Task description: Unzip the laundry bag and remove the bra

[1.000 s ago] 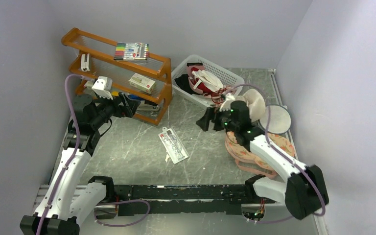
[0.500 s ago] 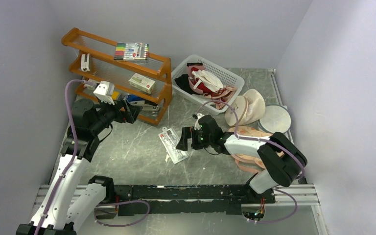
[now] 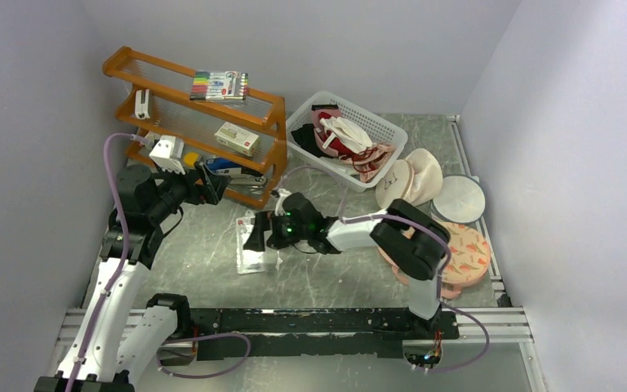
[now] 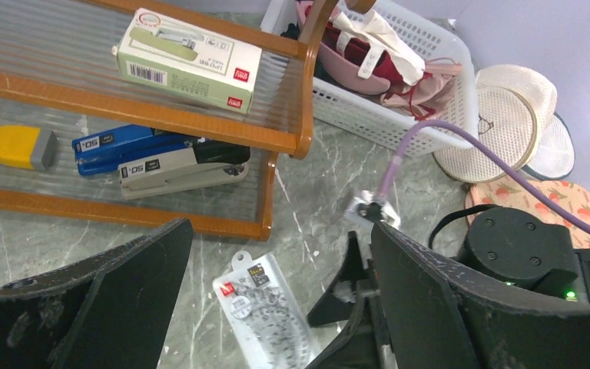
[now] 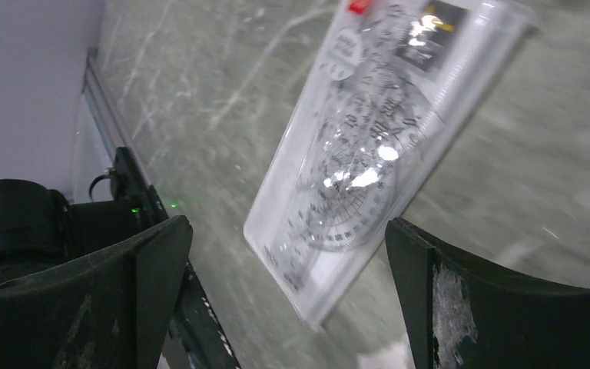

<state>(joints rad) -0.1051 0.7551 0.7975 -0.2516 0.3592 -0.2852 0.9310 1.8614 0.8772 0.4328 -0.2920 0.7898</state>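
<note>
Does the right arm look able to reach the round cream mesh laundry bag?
Probably yes: the laundry bag lies uncovered, but the open right gripper is away over the clear protractor pack.

Cream mesh laundry bag (image 3: 396, 186), tilted, beside white basket (image 3: 375, 119)

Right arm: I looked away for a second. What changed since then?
The right gripper swung left from in front of the basket to the middle, jaws open, over the protractor pack, which slid left and turned. The laundry bag, no longer hidden, lies where it was. Left gripper, shelf and basket barely changed.
</note>
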